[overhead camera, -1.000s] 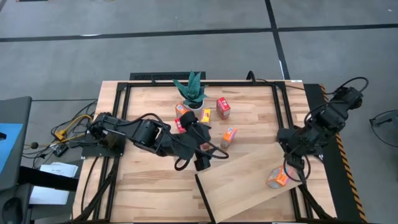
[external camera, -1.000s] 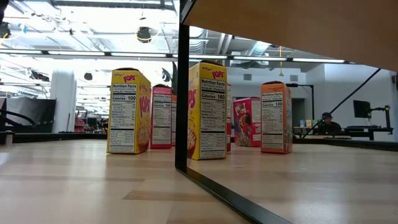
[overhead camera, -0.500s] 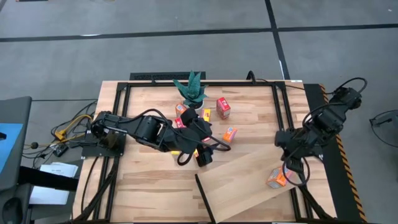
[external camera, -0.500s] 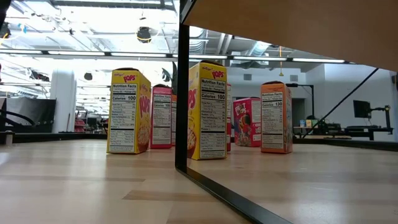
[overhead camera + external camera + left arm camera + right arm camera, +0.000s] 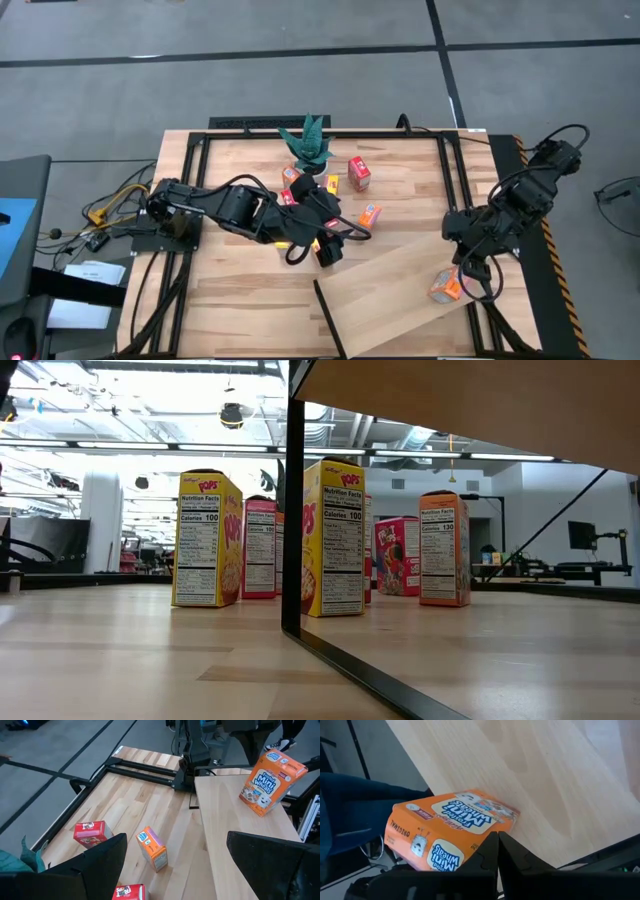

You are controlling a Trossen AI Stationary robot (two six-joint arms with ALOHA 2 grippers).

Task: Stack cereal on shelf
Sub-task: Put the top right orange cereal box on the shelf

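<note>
Two dark arms reach over the planked desk. One, the left arm, reaches high over the desk's middle with its wrist bent toward the shelf; the left gripper stands with its fingers wide apart and nothing between them, just off the shelf's dark edge. Beside it, the right arm folds down from the desk's right side, and the right gripper hangs over the pale wooden shelf with its fingers pressed together on nothing, just beside an orange Mini-Wheats box near the shelf's right end. Other cereal boxes stand scattered on the desk near a green potted plant.
</note>
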